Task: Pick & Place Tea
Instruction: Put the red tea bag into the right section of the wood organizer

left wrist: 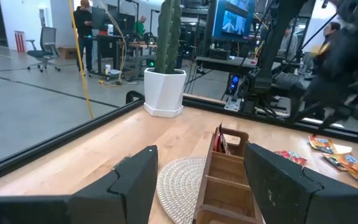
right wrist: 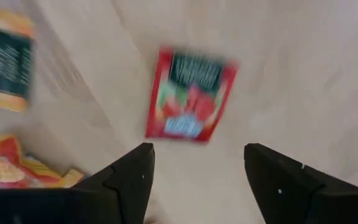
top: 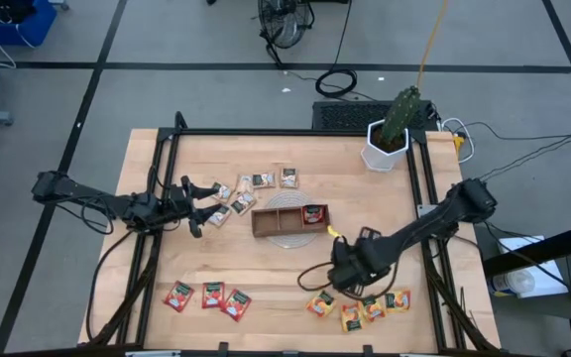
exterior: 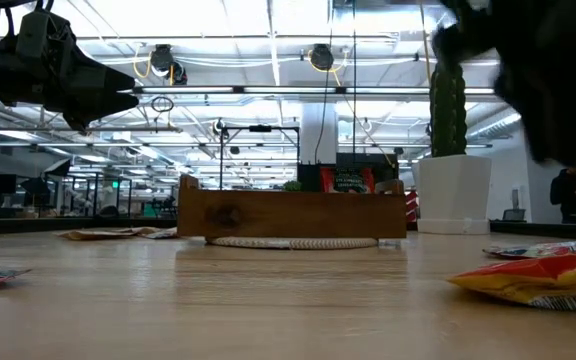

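Tea sachet, red [right wrist: 190, 95], lies flat on the table just ahead of the right gripper's [right wrist: 194, 180] spread, empty fingers, near the orange-yellow sachets [top: 360, 306]. Left gripper [left wrist: 197, 186] is wide and empty too, hovering by the beige sachets [top: 251, 188]. One red sachet is already in the wooden tray [top: 268, 224]. Next up, I'd say: drop, straddle, pinch.

Nothing legible anywhere: the red sachet [right wrist: 190, 94] under the right wrist camera carries a dark label band, its lettering only a blur, and the orange-yellow sachets [top: 360, 306] show print too small to make out
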`<state>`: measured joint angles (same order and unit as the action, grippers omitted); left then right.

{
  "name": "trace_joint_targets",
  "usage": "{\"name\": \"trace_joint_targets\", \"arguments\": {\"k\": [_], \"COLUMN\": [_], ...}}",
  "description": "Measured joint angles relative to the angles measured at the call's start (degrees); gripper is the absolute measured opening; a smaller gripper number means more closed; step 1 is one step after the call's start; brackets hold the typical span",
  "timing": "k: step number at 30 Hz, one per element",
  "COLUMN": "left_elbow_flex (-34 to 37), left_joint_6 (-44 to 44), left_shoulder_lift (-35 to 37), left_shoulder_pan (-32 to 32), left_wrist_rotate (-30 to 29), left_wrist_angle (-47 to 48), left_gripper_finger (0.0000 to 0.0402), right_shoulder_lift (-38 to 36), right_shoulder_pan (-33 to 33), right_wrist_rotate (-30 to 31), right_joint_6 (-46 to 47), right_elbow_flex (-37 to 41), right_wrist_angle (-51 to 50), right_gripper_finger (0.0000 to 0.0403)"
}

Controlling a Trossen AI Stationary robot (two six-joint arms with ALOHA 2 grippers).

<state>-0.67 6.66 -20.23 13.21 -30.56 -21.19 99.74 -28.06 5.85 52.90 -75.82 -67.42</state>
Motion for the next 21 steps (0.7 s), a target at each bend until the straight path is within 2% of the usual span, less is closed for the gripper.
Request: {"name": "trace_joint_targets", "arguments": {"k": [4,14,17,21], "left_elbow_flex": [0.0,0.0,0.0,0.0], "left_joint_6": [0.0,0.0,0.0,0.0], "left_shoulder_lift": [0.0,0.0,0.0,0.0], "left_shoulder_pan": [0.0,0.0,0.0,0.0], "left_wrist_rotate": [0.0,0.0,0.0,0.0], "left_wrist_angle": [0.0,0.0,0.0,0.0], "left_gripper_finger": [0.0239,0.0239,0.0239,0.0239], "right_shoulder_lift": [-1.4,-5.2,-5.4,-5.3], "right_shoulder_pan": [2.2,3.8,3.8,3.8], "right_wrist_rotate": [-5.7,-5.9,-5.2,-3.6], "right_joint_6": [5.2,8.3,8.4,9.4], "right_elbow_flex": [8.0,23.4,25.6,27.2], "right_wrist_angle": [6.3,31.8,35.3,34.6], "right_gripper_finger": [0.0233,0.0228,0.0225,0.0216]}}
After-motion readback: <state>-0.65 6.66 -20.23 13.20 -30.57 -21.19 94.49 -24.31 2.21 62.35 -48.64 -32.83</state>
